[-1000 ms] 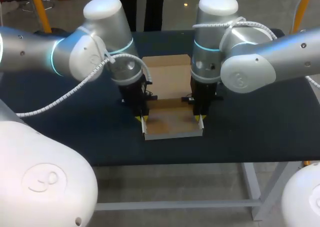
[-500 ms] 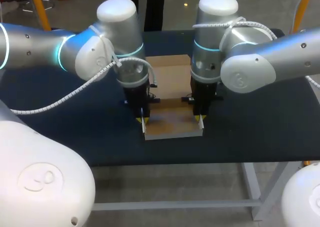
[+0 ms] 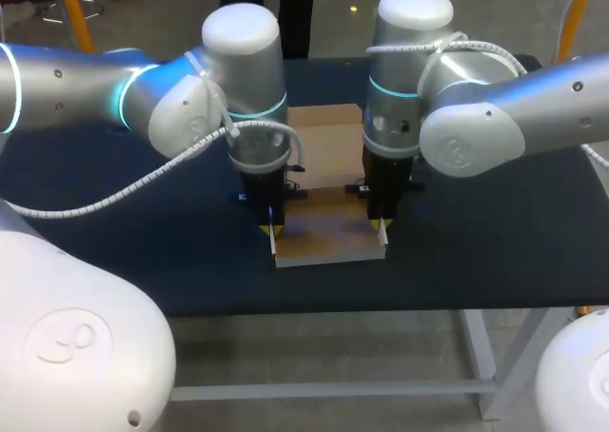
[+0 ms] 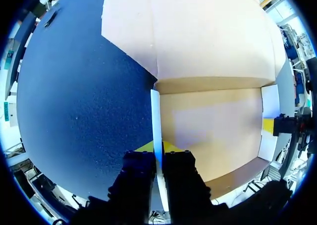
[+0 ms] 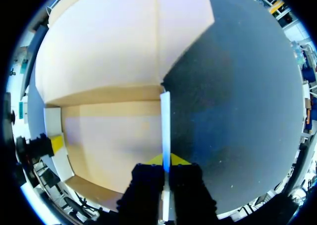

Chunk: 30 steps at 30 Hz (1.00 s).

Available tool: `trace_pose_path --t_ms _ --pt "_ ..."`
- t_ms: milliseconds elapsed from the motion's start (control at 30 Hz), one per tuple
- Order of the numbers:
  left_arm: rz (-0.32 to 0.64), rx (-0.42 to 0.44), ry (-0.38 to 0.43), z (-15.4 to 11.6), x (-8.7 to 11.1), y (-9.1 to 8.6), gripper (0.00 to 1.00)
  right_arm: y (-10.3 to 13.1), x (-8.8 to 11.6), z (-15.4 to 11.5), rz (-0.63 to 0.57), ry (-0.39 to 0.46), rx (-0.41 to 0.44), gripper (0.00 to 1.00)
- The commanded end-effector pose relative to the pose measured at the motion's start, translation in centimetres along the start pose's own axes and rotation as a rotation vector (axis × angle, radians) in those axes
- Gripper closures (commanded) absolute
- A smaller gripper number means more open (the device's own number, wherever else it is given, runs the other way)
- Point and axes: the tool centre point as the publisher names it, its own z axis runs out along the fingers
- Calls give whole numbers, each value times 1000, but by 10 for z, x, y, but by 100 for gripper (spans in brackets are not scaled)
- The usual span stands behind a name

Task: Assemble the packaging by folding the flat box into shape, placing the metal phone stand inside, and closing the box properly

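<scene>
Close to the front edge of the table, with wide bare top on both sides: the box, lid flat behind. Pinching its thin left wall between both fingers: left gripper. Same on the right wall: right gripper.

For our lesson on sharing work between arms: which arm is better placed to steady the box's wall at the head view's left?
Left. The left gripper is shut on that white wall, a finger on each side; the right gripper pinches the opposite wall, across the box.
</scene>
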Motion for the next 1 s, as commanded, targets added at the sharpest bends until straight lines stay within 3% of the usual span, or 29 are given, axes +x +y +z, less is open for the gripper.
trace_pose_path --t_ms 33,133,167,200,433,1000 --pt "-3 13 -40 2 -1 5 100 0 -1 -1 -2 -1 -3 100" --pt "-4 18 -39 1 -2 6 100 -3 1 -8 -22 -1 -26 52" --pt "-4 20 -40 1 -2 6 100 -4 1 -10 -32 2 -36 20" --pt "-4 22 -40 0 -2 6 100 -6 1 -12 -41 7 -46 0" --pt "-4 38 -44 -2 -1 6 100 -19 -1 -33 -162 78 -136 0" --pt "12 47 -57 -4 2 4 100 -61 -29 -77 -640 253 -356 0"
